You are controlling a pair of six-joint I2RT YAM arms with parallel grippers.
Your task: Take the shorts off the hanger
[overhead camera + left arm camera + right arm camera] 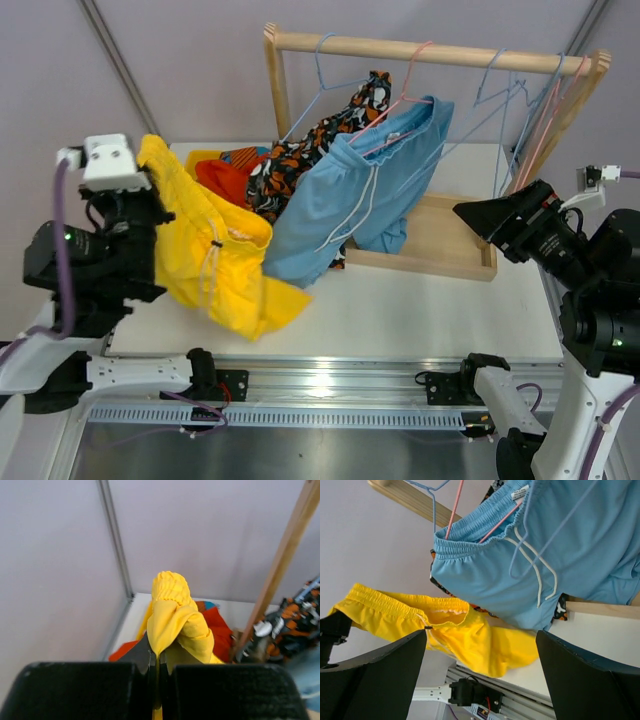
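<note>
My left gripper (152, 178) is shut on the waistband of the yellow shorts (215, 255), which are held off the hanger at the table's left; the left wrist view shows the bunched fabric (172, 610) pinched between the closed jaws (159, 655). The light blue shorts (365, 190) hang from a pink hanger on the wooden rail (420, 50), and also show in the right wrist view (545, 555). The blotch-print shorts (320, 140) hang behind them. The red-orange shorts (225, 180) lie on the table. My right gripper (478, 215) is wide open and empty (480, 665). The dark blue pair is hidden.
Several empty wire hangers (520, 110) hang at the rail's right end. The rack's wooden base (450, 255) lies on the white table (430, 310). A metal frame post (115, 540) stands at the far left.
</note>
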